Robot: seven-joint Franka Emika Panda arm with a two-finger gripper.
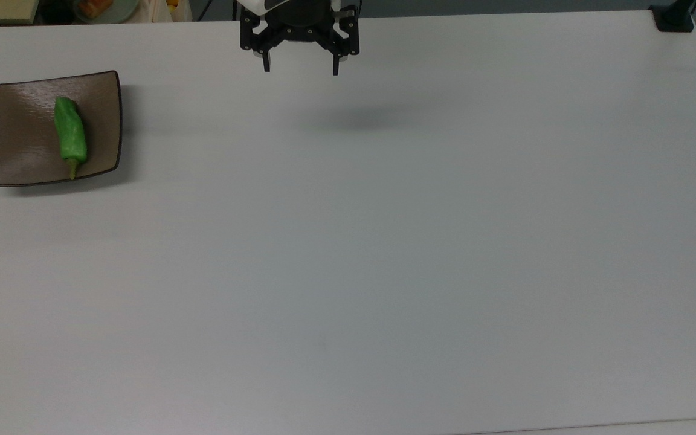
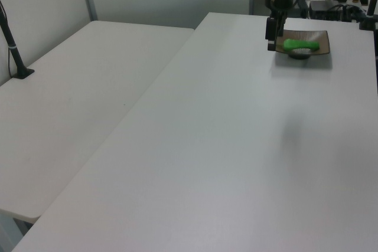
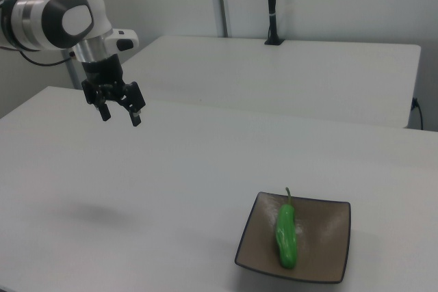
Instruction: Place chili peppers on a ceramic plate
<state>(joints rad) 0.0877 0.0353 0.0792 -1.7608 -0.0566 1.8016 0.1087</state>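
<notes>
A wide matte white bench point(image 1: 384, 254) spans the scene, a second white bench point(image 3: 287, 73) stands just beside it, carrying a black clamped pole point(image 3: 272, 5), with cluttered dark equipment point(image 2: 331, 7) beyond the far edge.

The chili pepper point(image 1: 70, 135) is bright, shiny green, and its thin stem point(image 1: 72, 171) is a dull olive-brown. The ceramic plate point(image 1: 22, 145) under it is glossy brown with a thin dark line around its rim. The table point(image 1: 384, 254) is plain pale grey-white with no pattern. The gripper point(image 1: 300, 65) is black. The arm point(image 3: 58, 8) above the gripper is white with dark grey joints.
</notes>
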